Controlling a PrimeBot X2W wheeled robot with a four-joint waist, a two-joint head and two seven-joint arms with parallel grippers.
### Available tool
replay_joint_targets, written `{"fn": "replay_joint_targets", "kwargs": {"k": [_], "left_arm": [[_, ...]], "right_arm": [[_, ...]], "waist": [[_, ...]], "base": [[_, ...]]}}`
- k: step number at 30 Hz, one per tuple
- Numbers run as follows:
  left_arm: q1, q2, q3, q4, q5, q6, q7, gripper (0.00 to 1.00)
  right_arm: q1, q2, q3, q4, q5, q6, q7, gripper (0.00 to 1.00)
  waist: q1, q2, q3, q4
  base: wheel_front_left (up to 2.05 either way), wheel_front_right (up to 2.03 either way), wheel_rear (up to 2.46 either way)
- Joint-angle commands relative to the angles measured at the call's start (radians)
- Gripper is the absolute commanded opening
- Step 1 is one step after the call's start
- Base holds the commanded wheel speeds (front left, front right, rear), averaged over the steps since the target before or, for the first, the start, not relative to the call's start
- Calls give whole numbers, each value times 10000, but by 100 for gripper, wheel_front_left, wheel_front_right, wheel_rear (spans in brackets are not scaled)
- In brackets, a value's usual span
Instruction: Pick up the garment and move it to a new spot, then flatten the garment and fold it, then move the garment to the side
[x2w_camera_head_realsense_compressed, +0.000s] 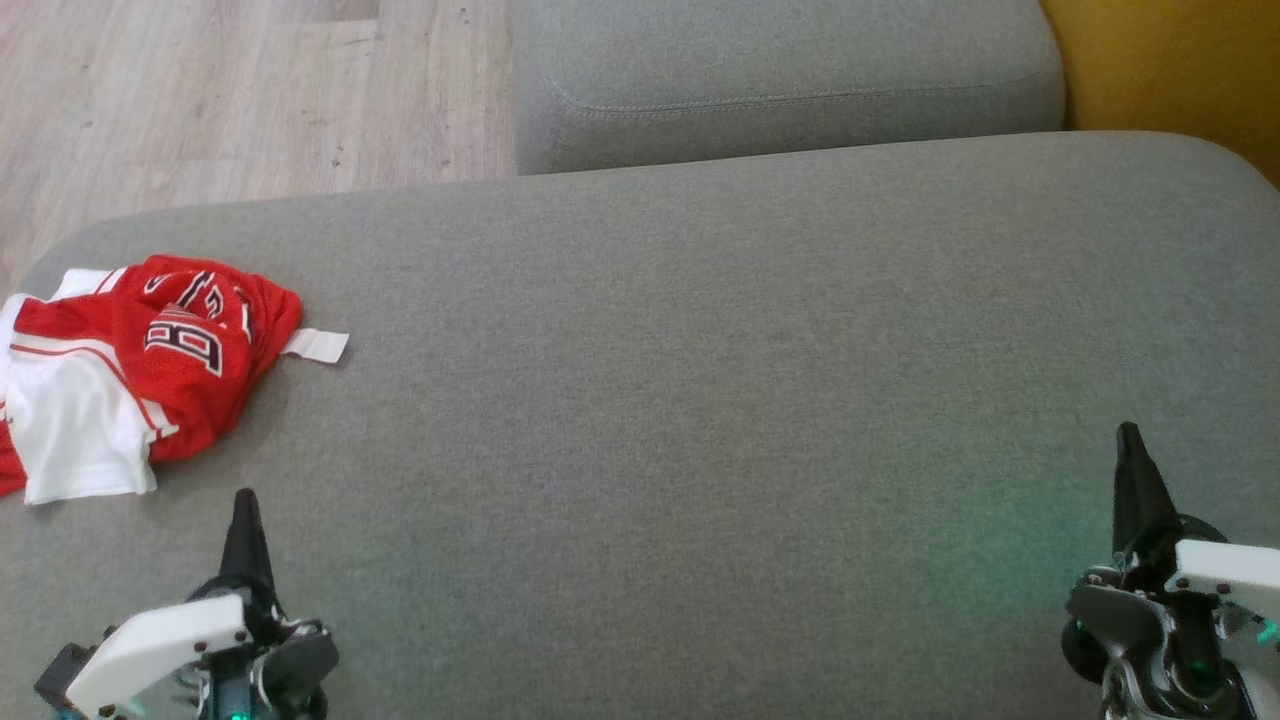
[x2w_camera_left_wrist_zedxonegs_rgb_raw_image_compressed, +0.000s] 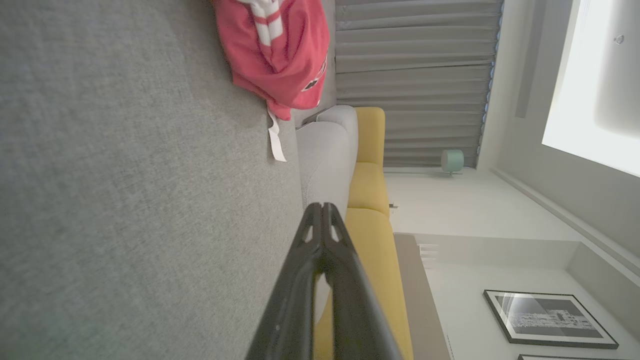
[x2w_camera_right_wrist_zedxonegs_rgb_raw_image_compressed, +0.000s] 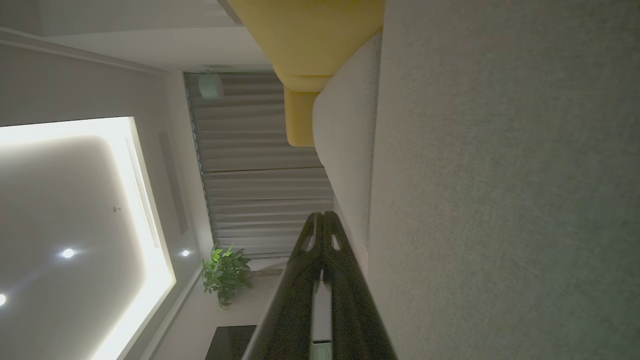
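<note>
Soft, even light covers your grey cushion (x2w_camera_head_realsense_compressed: 700, 350) (green glow at its near edge). Right wrist view runs dim.

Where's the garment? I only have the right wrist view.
Observer: In the head view the garment, a red and white jersey, lies crumpled at the left edge of the grey cushion, ahead of the left gripper.
Operator: Is the left gripper gripping any of it?
Observer: No. The left gripper is shut on nothing and sits short of the fabric, with bare cushion between them. A white tag sticks out from the garment's right side.
</note>
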Motion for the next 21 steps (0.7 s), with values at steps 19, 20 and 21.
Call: {"fn": "replay_joint_targets", "kwargs": {"k": [19,20,21], "left_arm": [[393,-26,-216,348,923,189,-405,100],[396,-25,-235,318,1092,210,-434,100],[402,-24,-249,291,1248,230,-464,100]], "right_arm": [[260,18,337,491,-994,7,-401,100],[254,17,351,475,-1126,7,-430,100],[251,17,368,460,-1259,8,-460,100]], "waist": [[0,0,-6,9],[0,0,-7,11],[0,0,-8,13]], "base": [[0,0,0],[0,0,0],[0,0,0]]}}
